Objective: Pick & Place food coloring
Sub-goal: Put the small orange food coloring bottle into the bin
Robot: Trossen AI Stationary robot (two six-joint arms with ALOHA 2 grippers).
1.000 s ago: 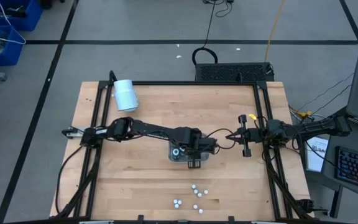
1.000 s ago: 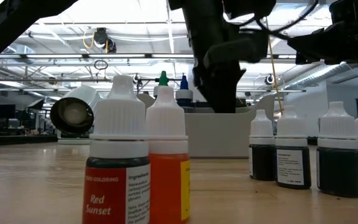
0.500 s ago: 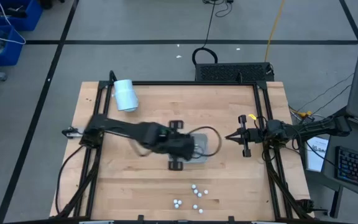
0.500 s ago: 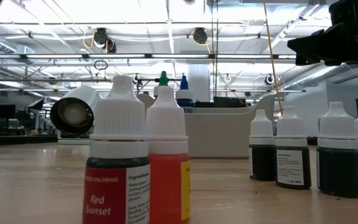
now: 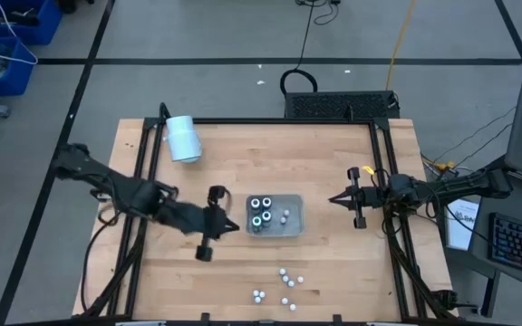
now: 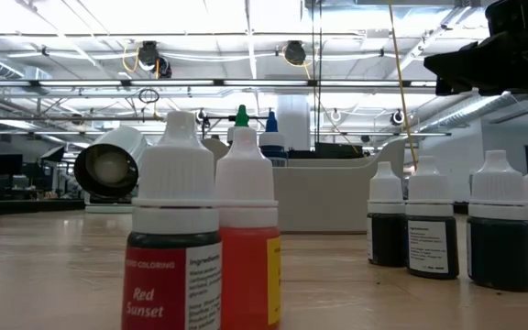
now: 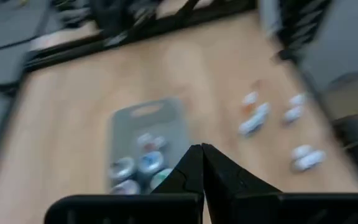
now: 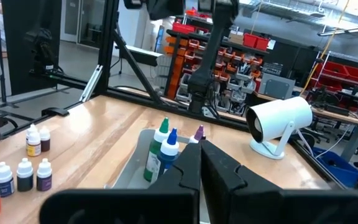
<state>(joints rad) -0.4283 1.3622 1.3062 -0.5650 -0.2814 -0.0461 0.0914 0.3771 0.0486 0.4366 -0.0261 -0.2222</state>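
Note:
Several food coloring bottles (image 5: 261, 211) stand upright in the grey tray (image 5: 291, 229) at mid-table; the right wrist view shows green, blue and purple caps (image 8: 163, 129) there. More bottles (image 5: 286, 282) stand loose on the wood near the front edge, close up in the low view (image 6: 177, 240). My left gripper (image 5: 234, 227) hangs shut and empty just left of the tray, above the table; its own view (image 7: 201, 149) looks down on the tray (image 7: 143, 118). My right gripper (image 5: 333, 199) waits shut at the right side, its fingers (image 8: 199, 152) pointing level toward the tray.
A large white cylinder (image 5: 182, 139) lies at the far left corner, also in the right wrist view (image 8: 279, 121). Black frame rails (image 5: 139, 181) run along the table's left, right and far edges. Bare wood lies between the tray and the loose bottles.
My left gripper has pulled back from over the tray toward the table's left edge, rising and tipping from steeply down to a shallower slant. The tray and its bottles, covered by the arm before, now show. The right arm and all bottles have kept still.

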